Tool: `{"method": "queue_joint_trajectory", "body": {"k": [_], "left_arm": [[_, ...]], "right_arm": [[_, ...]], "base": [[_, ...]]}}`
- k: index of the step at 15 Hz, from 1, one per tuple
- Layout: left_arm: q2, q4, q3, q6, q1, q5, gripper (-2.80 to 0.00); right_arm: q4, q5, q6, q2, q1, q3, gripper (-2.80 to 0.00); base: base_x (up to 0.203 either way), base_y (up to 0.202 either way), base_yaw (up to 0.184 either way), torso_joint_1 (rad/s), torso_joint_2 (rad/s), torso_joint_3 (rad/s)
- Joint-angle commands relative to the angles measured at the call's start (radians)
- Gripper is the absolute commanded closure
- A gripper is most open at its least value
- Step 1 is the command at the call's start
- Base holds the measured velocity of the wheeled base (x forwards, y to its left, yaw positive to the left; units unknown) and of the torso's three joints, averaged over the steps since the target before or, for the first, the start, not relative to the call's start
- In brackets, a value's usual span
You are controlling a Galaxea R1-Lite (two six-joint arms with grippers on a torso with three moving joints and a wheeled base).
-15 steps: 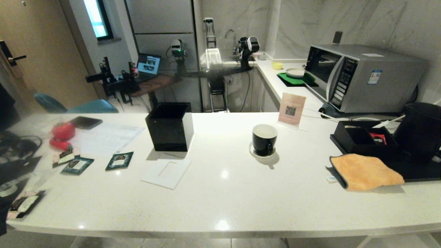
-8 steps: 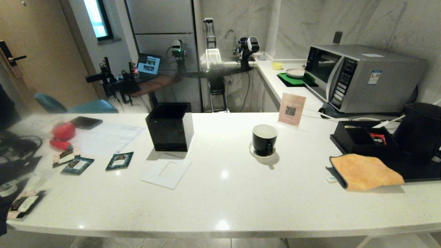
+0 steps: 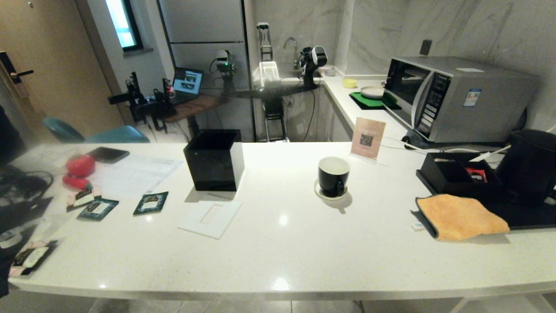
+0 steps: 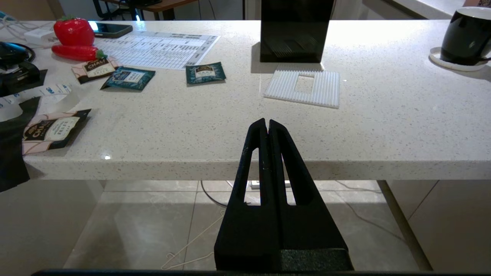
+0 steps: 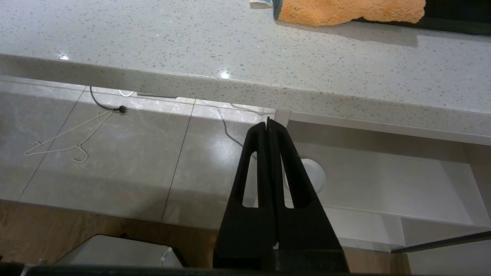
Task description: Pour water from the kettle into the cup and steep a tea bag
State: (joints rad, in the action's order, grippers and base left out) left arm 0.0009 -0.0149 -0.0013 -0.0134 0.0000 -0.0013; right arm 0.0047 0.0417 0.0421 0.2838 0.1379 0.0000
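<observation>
Since neither arm shows up in the head view, the wrist cams are all you get for them. The left claw (image 4: pixel 267 124) has its fingers pressed together on nothing and hangs in front of the tabletop (image 3: pixel 278 243) edge, well above it. The right claw (image 5: pixel 268 123) is also pinched closed and empty, sitting lower, though still above the edge with floor tiles behind it.

The key relation: the kettle (image 3: pixel 530 167) sits at the far right of the tabletop on a dark tray, behind an orange cloth (image 3: pixel 460 216), so I'd say the right arm is clearly the nearer one for it. The kettle stands upright. The cup (image 3: pixel 333 175) is on its white saucer (image 3: pixel 323 194) around the middle, well left of the kettle and right of the black square box (image 3: pixel 213 160). From the left claw the cup lies ahead and off to the right.

Readable stuff: the sachets (image 4: pixel 126 76) on the left side, 1 of them clearly says "CHAI". There's a QR code card (image 3: pixel 367 138) behind the cup, too small to read.
</observation>
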Motion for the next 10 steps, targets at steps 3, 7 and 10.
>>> {"method": "queue_joint_trajectory", "body": {"k": [3,7,10], "left_arm": [[0.001,0.0,0.001,0.0,0.0,0.0,0.0],[0.001,0.0,0.001,0.0,0.0,0.0,0.0],[0.001,0.003,0.001,0.0,0.0,0.0,0.0]], "right_arm": [[0.0,0.0,0.001,0.0,0.0,0.0,0.0],[0.0,0.0,0.001,0.0,0.0,0.0,0.0],[0.0,0.0,0.001,0.0,0.0,0.0,0.0]], "base": [[0.0,0.0,0.0,0.0,0.0,0.0],[0.0,0.0,0.0,0.0,0.0,0.0],[0.0,0.0,0.0,0.0,0.0,0.0]]}}
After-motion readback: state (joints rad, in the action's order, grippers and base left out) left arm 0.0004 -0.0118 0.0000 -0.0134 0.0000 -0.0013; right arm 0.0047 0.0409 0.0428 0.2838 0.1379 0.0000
